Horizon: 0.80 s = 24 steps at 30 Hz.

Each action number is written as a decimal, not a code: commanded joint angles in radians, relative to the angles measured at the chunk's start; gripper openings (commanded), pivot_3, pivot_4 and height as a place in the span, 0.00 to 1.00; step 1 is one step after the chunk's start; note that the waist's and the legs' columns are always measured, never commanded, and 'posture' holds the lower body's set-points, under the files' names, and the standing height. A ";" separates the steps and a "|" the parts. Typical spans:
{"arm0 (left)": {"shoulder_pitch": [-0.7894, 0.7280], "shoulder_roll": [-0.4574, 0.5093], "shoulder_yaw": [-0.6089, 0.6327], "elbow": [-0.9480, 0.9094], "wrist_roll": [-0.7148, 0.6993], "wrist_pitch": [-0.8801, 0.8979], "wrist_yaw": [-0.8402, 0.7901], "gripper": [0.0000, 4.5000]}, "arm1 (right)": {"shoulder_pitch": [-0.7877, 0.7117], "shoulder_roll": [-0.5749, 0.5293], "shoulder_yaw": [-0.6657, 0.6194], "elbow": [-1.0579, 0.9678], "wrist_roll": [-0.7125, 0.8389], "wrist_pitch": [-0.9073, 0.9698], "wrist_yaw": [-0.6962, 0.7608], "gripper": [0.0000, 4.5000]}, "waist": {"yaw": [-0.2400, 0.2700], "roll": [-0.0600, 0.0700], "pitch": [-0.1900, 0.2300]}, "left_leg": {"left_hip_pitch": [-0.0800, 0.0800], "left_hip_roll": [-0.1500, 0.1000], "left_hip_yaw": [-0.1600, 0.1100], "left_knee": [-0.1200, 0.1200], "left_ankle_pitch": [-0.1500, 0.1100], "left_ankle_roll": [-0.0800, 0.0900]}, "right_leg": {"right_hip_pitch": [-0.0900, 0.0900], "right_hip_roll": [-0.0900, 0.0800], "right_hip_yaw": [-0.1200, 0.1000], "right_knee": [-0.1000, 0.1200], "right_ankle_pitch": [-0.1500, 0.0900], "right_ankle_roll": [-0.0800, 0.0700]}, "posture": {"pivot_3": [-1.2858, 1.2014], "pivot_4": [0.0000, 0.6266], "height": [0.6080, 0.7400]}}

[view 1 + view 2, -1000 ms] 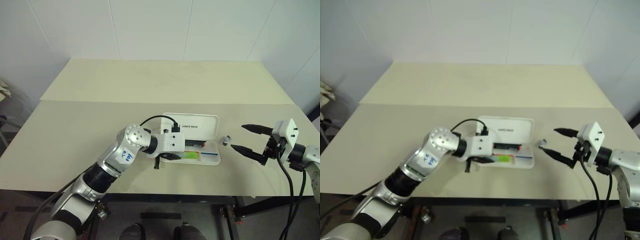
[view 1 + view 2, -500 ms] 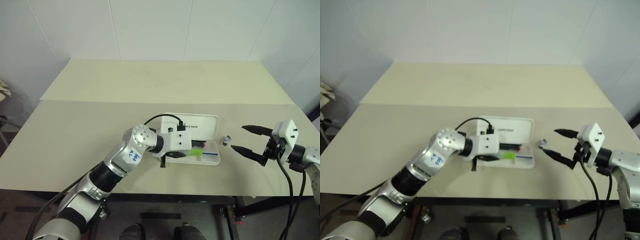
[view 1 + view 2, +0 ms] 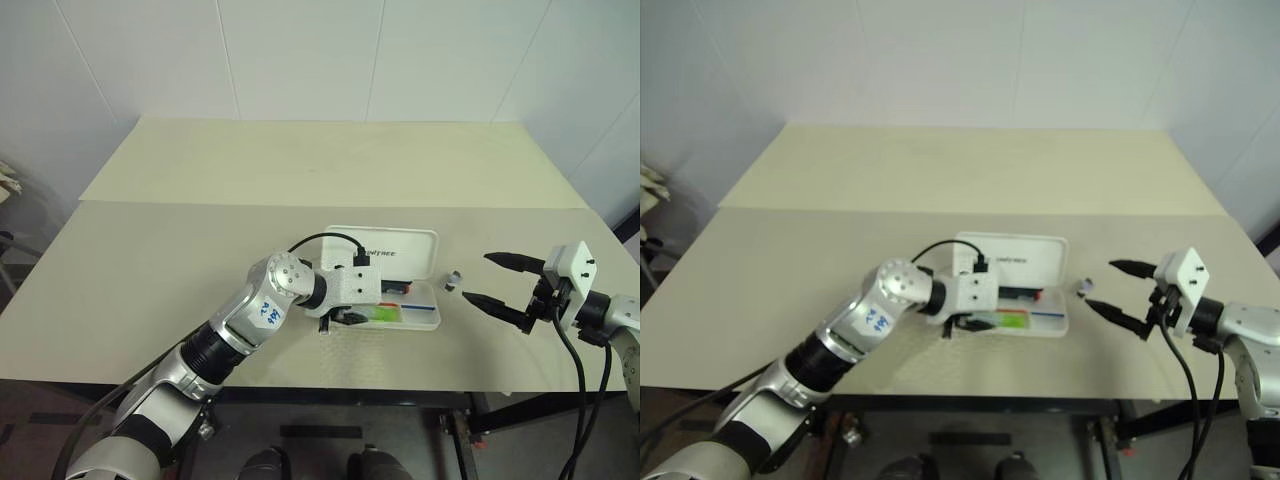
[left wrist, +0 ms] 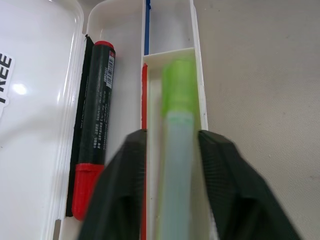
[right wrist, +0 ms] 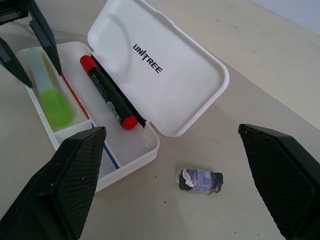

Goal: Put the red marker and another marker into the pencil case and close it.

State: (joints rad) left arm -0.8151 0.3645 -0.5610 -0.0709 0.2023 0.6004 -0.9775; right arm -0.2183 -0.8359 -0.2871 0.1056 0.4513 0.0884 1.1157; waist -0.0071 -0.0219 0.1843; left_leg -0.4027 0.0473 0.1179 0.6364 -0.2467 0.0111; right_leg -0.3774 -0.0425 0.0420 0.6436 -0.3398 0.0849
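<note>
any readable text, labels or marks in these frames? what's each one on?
"UNITREE": dark lettering on the open lid of the pencil case.
White print along the black barrel of the red marker: too small to read.
Blue handwriting on a white sticker on the left arm's elbow: not legible.

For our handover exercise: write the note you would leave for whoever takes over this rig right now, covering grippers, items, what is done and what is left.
Left gripper: fingers open either side of the green highlighter, which lies in the pencil case.
Right gripper: open, empty, beside the case.
Red marker: in the case by the hinge.
Done: both markers are inside.
Left: draw the left gripper clear, then shut the open lid. A small dark scrap lies on the table by the case.
</note>
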 commanded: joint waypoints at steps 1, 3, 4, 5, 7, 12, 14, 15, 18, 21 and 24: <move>-0.021 -0.003 0.001 -0.034 0.008 -0.001 0.006 0.68 | 0.002 -0.002 -0.031 -0.030 0.015 -0.010 -0.005 1.00 | 0.000 0.000 0.000 | 0.000 0.000 0.000 0.000 0.000 0.000 | 0.000 0.000 0.000 0.000 0.000 0.000 | 0.52 0.24 1.00; -0.019 -0.002 0.000 -0.036 0.008 0.000 0.006 0.84 | 0.002 -0.002 -0.031 -0.028 0.015 -0.011 -0.005 1.00 | 0.000 0.000 0.000 | 0.000 0.000 0.000 0.000 0.000 0.000 | 0.000 0.000 0.000 0.000 0.000 0.000 | 0.52 0.24 1.00; -0.019 -0.002 0.000 -0.036 0.008 0.001 0.006 0.90 | 0.001 -0.002 -0.031 -0.028 0.015 -0.011 -0.005 1.00 | 0.000 0.000 0.000 | 0.000 0.000 0.000 0.000 0.000 0.000 | 0.000 0.000 0.000 0.000 0.000 0.000 | 0.52 0.24 1.00; -0.019 -0.002 0.000 -0.037 0.008 0.003 0.007 0.98 | 0.000 -0.003 -0.031 -0.027 0.015 -0.011 -0.004 1.00 | 0.000 0.000 0.000 | 0.000 0.000 0.000 0.000 0.000 0.000 | 0.000 0.000 0.000 0.000 0.000 0.000 | 0.52 0.24 1.00; -0.020 -0.001 0.002 -0.042 0.007 0.005 0.005 1.00 | -0.001 -0.003 -0.031 -0.027 0.015 -0.011 -0.004 1.00 | 0.000 0.000 0.000 | 0.000 0.000 0.000 0.000 0.000 0.000 | 0.000 0.000 0.000 0.000 0.000 0.000 | 0.52 0.24 1.00; -0.016 -0.002 0.008 -0.048 0.003 0.011 0.010 1.00 | -0.005 -0.002 -0.028 -0.025 0.013 -0.011 -0.006 1.00 | 0.000 0.000 0.000 | 0.000 0.000 0.000 0.000 0.000 0.000 | 0.000 0.000 0.000 0.000 0.000 0.000 | 0.52 0.24 1.00; -0.010 -0.003 0.022 -0.054 -0.005 0.012 0.017 1.00 | -0.003 0.000 -0.026 -0.028 0.011 -0.011 -0.009 1.00 | 0.000 0.000 0.000 | 0.000 0.000 0.000 0.000 0.000 0.000 | 0.000 0.000 0.000 0.000 0.000 0.000 | 0.52 0.24 1.00; -0.010 -0.001 0.034 -0.054 -0.012 0.012 0.019 1.00 | -0.003 0.002 -0.024 -0.028 0.010 -0.011 -0.010 1.00 | 0.000 0.000 0.000 | 0.000 0.000 0.000 0.000 0.000 0.000 | 0.000 0.000 0.000 0.000 0.000 0.000 | 0.52 0.24 1.00; -0.005 0.003 0.072 -0.048 -0.040 0.000 0.024 1.00 | -0.001 0.008 -0.019 -0.024 0.002 -0.018 -0.019 1.00 | -0.001 0.000 0.000 | 0.000 0.000 0.000 0.000 0.000 0.000 | 0.000 0.000 0.000 0.000 0.000 0.000 | 0.52 0.24 1.00; 0.007 -0.001 0.127 -0.042 -0.088 -0.021 0.029 1.00 | -0.009 0.023 -0.009 -0.011 -0.028 -0.025 -0.060 1.00 | -0.001 0.000 0.000 | 0.000 0.000 0.000 0.000 0.000 -0.001 | 0.000 0.000 0.000 0.000 0.000 0.000 | 0.52 0.24 1.00; 0.021 -0.016 0.185 -0.028 -0.141 -0.043 0.042 1.00 | -0.023 0.045 0.005 0.011 -0.075 -0.038 -0.120 1.00 | -0.001 0.000 0.000 | 0.000 0.000 0.000 0.000 0.001 -0.001 | 0.000 0.000 0.000 0.000 0.000 0.000 | 0.52 0.24 1.00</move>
State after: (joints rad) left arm -0.8029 0.3604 -0.4178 -0.0765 0.0993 0.5863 -0.9491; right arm -0.2253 -0.7995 -0.2773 0.1161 0.3954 0.0752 1.0368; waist -0.0077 -0.0219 0.1843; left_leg -0.4026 0.0474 0.1178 0.6368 -0.2458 0.0097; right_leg -0.3774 -0.0425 0.0418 0.6441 -0.3398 0.0849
